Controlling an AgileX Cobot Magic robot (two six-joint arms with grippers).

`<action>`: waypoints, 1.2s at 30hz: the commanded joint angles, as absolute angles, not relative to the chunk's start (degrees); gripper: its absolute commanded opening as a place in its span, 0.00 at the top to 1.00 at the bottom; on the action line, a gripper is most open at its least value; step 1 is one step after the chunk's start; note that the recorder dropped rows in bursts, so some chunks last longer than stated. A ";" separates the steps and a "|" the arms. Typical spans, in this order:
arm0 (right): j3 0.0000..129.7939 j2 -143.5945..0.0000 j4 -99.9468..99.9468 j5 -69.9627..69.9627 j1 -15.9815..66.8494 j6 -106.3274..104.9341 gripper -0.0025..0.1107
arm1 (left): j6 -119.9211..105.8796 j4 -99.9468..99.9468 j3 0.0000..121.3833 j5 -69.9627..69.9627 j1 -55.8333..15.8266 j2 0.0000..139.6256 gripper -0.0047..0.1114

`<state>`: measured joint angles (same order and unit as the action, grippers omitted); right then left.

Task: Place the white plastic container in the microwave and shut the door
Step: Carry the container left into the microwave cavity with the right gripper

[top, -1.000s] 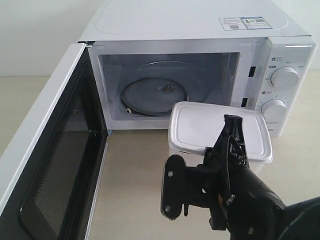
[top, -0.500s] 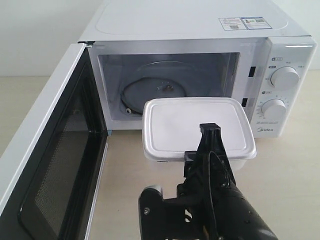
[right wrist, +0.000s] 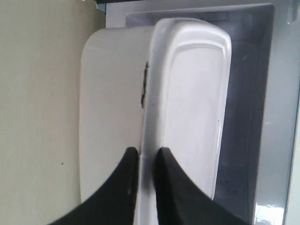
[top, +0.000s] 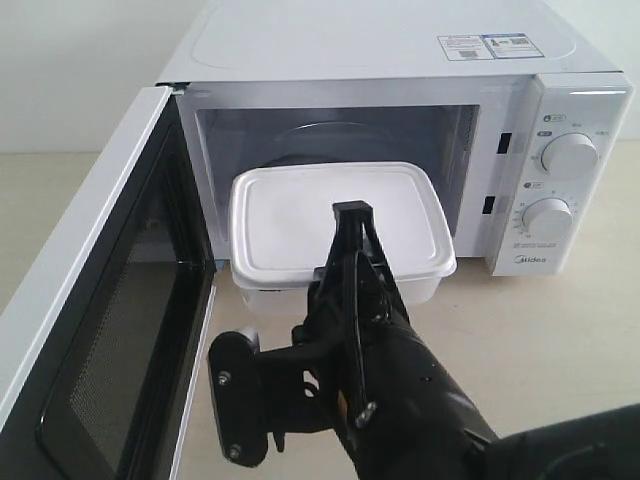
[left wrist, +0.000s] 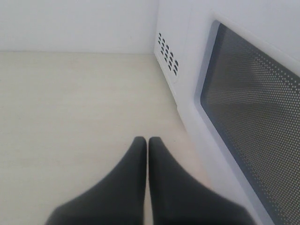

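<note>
Right tool (right wrist: 146, 152) clamps container (right wrist: 192, 93) rim; left tool (left wrist: 146, 140) fingers together.

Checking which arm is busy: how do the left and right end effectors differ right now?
The right end effector is clamped on the rim of the white plastic container; the left end effector is shut on nothing. The right one holds the container at the mouth of the microwave; the left one hangs over the table, beside the outer face of the open door. Both have dark, tapered fingers.
</note>
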<state>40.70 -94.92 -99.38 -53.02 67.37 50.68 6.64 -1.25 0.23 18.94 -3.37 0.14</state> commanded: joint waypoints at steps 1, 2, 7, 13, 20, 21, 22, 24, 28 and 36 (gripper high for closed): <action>42.21 -97.20 -99.95 -52.24 64.78 48.85 0.98 | 6.43 -1.24 0.00 18.00 -3.73 0.00 0.93; 42.95 -98.00 -99.95 -52.24 64.04 48.70 0.98 | 6.43 -1.24 0.00 18.00 -3.73 0.00 0.93; 45.95 -100.46 -99.95 -50.86 61.57 46.45 0.98 | 6.43 -1.24 0.00 18.00 -3.73 0.00 0.93; 49.91 -102.40 -99.95 -47.99 58.13 44.22 0.98 | 6.43 -1.24 0.00 18.00 -3.73 0.00 0.93; 53.73 -104.68 -99.95 -44.80 54.27 42.25 0.98 | 6.43 -1.24 0.00 18.00 -3.73 0.00 0.93; 54.00 -104.74 -99.95 -44.64 53.68 41.78 0.98 | 6.43 -1.24 0.00 18.00 -3.73 0.00 0.93; 54.25 -105.00 -99.95 -44.12 53.35 41.15 0.98 | 6.43 -1.24 0.00 18.00 -3.73 0.00 0.93; 55.11 -105.39 -99.95 -43.82 53.12 40.54 0.98 | 6.43 -1.24 0.00 18.00 -3.73 0.00 0.93; 56.87 -105.37 -99.95 -43.56 53.12 39.04 0.98 | 6.43 -1.24 0.00 18.00 -3.73 0.00 0.93; 60.18 -106.28 -99.95 -42.81 51.79 38.37 0.98 | 6.43 -1.24 0.00 18.00 -3.73 0.00 0.93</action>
<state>59.23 -105.67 -99.24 -41.89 52.59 38.67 6.64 -1.25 0.23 18.94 -3.37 0.14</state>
